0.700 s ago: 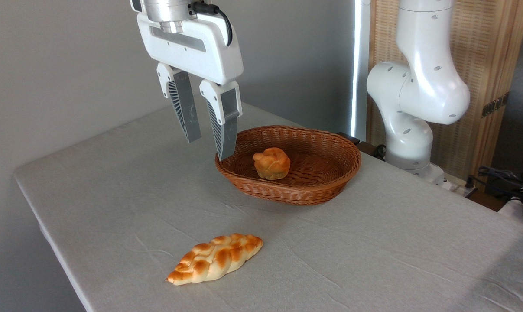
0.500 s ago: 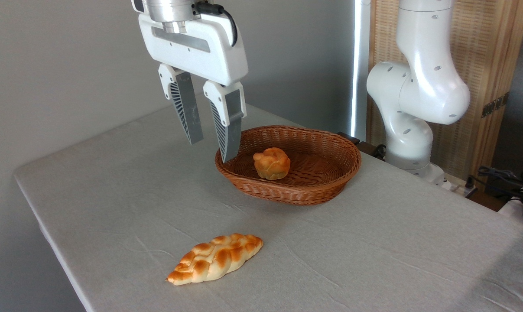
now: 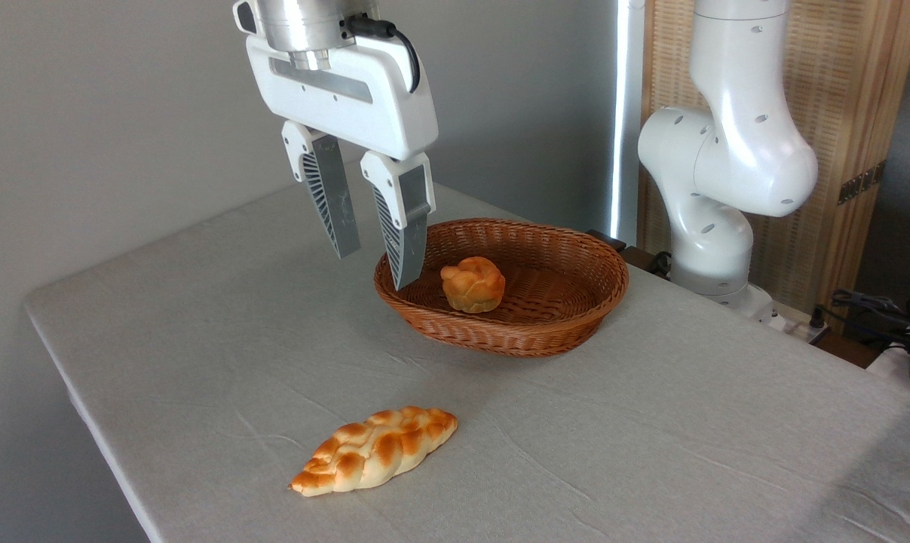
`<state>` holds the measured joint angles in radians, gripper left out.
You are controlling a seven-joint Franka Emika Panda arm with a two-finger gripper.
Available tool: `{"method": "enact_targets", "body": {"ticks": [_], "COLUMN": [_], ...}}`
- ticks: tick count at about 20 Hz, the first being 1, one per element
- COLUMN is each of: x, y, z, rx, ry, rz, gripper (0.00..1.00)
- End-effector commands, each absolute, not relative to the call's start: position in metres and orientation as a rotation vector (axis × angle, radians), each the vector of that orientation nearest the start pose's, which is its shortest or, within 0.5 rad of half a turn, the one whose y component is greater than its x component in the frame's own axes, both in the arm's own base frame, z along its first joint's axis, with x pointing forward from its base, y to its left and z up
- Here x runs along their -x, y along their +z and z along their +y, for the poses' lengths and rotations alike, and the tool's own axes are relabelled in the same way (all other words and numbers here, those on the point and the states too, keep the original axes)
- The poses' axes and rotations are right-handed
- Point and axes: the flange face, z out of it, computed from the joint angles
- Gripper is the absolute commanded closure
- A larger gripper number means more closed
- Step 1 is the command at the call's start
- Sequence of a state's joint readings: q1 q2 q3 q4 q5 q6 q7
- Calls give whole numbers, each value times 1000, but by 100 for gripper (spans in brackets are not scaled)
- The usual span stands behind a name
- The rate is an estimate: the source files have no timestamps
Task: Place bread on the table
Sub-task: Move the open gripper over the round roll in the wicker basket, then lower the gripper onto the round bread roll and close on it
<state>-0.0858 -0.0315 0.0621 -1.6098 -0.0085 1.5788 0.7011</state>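
Over the left rim of the basket point(image 3: 545, 332) I have the jaws point(image 3: 375, 268) hanging in the air, spread apart with nothing between them. The two ribbed grey fingers point(image 3: 332, 204) point down and slant a little to the right; the right-hand one crosses in front of the basket's near-left rim in my view, while the left-hand one sits over bare cloth. I cannot tell from this angle whether either tip is inside the rim line.

The bun point(image 3: 473, 283) sits in the basket, left of its centre, resting on the woven floor with its knotted golden top up. It is near the right-hand finger but apart from it, lower and to the right.

The basket stands on the worktop point(image 3: 198, 339) toward the back. A braided loaf point(image 3: 374, 449) lies flat on the cloth near the front edge, well apart from the basket, its long axis running up to the right.

The arm's base point(image 3: 715, 188) rises behind the worktop at the right.
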Motion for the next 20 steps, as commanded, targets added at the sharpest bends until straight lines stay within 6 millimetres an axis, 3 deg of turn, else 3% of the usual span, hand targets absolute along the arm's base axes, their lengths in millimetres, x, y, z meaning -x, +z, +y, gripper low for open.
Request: {"method": "enact_targets", "body": {"ticks": [1, 5, 9, 16, 20], "x": [-517, -479, -442, -391, -375], "y": [613, 578, 553, 498, 468], "z": [-43, -98, -131, -180, -182], "rx": [2931, 2861, 2807, 2730, 2695], "ry": [45, 84, 99, 133, 181], "rz": [1217, 1396, 1518, 1710, 1754], "gripper": [0, 0, 0, 0, 0]}}
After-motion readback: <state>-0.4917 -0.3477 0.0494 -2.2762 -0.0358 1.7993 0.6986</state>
